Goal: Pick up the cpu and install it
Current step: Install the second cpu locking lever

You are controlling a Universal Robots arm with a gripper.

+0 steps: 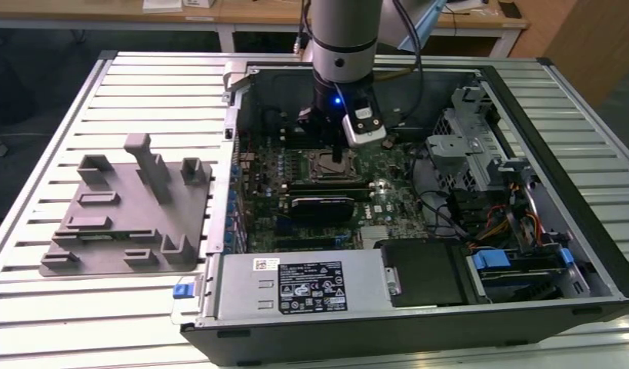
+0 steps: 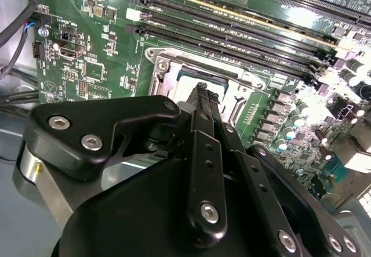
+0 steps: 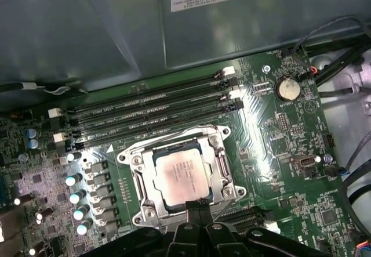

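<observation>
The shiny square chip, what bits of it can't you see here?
- Flat silvery-grey square cpu: in the first wrist view its near edge sits behind the black gripper.
- In the second wrist view the gripper covers most of the cpu.
- In the exterior view it is too small to tell from the socket.

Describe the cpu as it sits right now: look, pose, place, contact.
The cpu, a small flat square chip with a silvery-grey metal top bearing faint print, lies flat inside the metal-framed socket on the green motherboard, below the row of long black memory slots. The black pincer sits at the chip's near edge; whether they touch can't be told.
</observation>
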